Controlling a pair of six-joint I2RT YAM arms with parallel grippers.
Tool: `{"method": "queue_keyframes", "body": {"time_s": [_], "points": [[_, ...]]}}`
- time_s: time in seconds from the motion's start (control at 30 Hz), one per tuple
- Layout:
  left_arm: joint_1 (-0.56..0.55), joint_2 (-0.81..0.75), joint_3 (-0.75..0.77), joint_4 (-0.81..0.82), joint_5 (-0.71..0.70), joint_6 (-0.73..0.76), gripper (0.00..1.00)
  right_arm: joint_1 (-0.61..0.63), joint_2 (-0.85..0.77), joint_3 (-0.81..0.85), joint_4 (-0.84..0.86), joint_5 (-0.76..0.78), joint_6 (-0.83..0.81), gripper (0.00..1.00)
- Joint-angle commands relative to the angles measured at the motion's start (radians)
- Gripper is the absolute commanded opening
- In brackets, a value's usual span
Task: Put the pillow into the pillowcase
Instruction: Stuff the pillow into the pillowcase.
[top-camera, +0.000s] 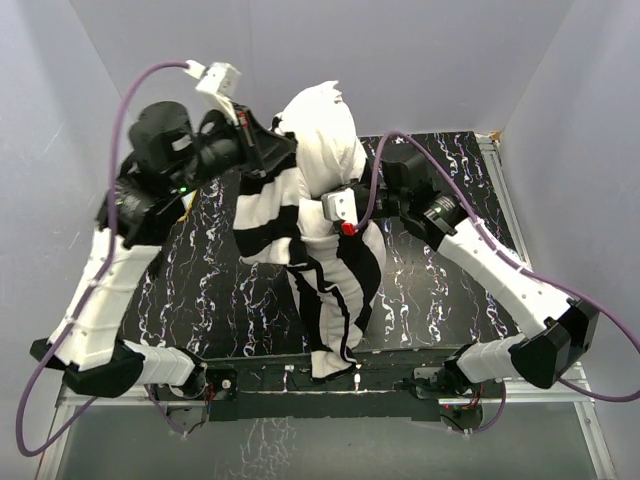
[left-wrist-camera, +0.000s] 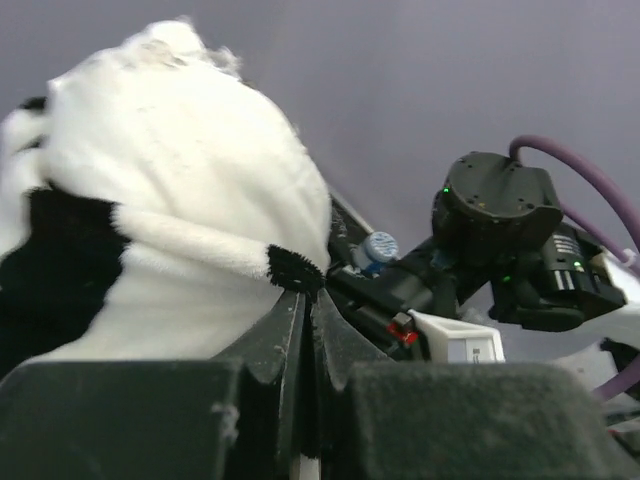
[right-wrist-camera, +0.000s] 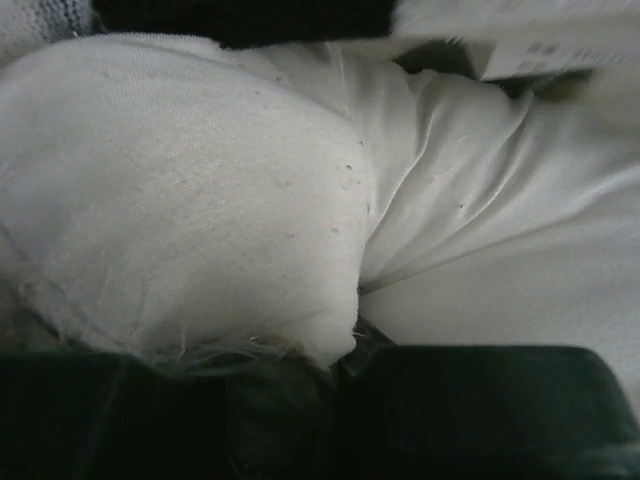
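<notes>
Mid-insertion: I've got the pillow (top-camera: 322, 125) hoisted above the table (top-camera: 440, 290), its lower part inside the pillowcase (top-camera: 265, 215) and its top poking out. The left gripper (left-wrist-camera: 303, 295) is pinched tight on the pillowcase hem. The right gripper (right-wrist-camera: 345, 352) is opening at the pillow fabric. Next I probably need to drag the hem up over the exposed top.

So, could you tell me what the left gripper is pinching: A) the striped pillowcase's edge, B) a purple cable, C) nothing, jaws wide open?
A: the left wrist view shows the left gripper shut on a fold of the black-and-white pillowcase.
</notes>
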Motion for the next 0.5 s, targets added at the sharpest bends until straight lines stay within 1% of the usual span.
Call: {"method": "queue_keyframes", "body": {"time_s": [0.0, 0.03, 0.1, 0.17, 0.33, 0.4, 0.47], "points": [[0.007, 0.010, -0.204, 0.422, 0.271, -0.195, 0.00, -0.007, 0.143, 0.030, -0.405, -0.002, 0.107, 0.23], [0.013, 0.011, -0.271, 0.500, 0.298, -0.236, 0.00, -0.002, 0.156, 0.078, -0.433, -0.048, 0.107, 0.25], [0.025, 0.019, -0.408, 0.627, 0.335, -0.305, 0.00, 0.004, 0.187, 0.191, -0.475, -0.144, 0.128, 0.33], [0.041, 0.030, -0.475, 0.677, 0.347, -0.316, 0.00, 0.004, 0.217, 0.297, -0.532, -0.218, 0.131, 0.42], [0.102, 0.004, -0.564, 0.628, 0.331, -0.280, 0.00, -0.002, 0.224, 0.546, -0.653, -0.263, 0.133, 0.66], [0.123, -0.010, -0.593, 0.597, 0.335, -0.264, 0.00, -0.008, 0.201, 0.612, -0.650, -0.255, 0.172, 0.75], [0.141, -0.028, -0.633, 0.596, 0.339, -0.267, 0.00, -0.016, 0.182, 0.669, -0.621, -0.228, 0.230, 0.82]]}}
